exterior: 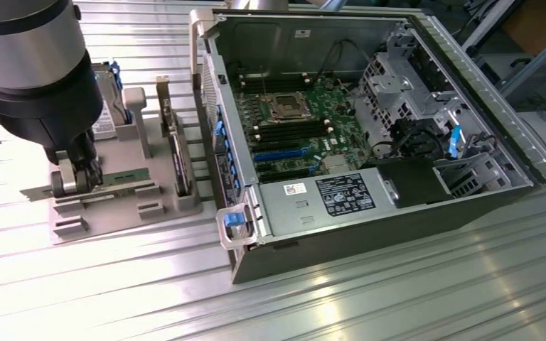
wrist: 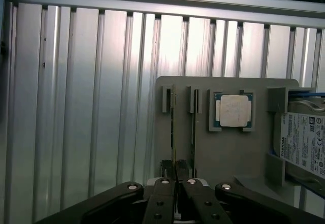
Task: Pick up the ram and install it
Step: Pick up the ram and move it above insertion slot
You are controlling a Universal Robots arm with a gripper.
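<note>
The ram [exterior: 127, 175] is a thin green stick held on edge in my gripper above the grey parts holder [exterior: 111, 213] at the exterior view's left. In the wrist view the ram [wrist: 172, 127] appears edge-on, running into my gripper [wrist: 174, 165]. The black fingers [wrist: 166, 169] are pressed close on either side of the stick near its middle. My gripper [exterior: 72, 185] hangs straight down over the holder, shut on the ram, which is out of its slot. The open computer case [exterior: 463, 206] with the green motherboard [exterior: 297, 121] lies to the exterior view's right.
A second thin stick [wrist: 193, 127] stands in the parallel slot. On the holder [wrist: 228, 153] sit a square silver processor [wrist: 233, 110] and a hard drive [wrist: 304, 142]. An expansion card [exterior: 176, 149] stands upright between holder and case. The ribbed metal table [exterior: 397, 298] surrounds them.
</note>
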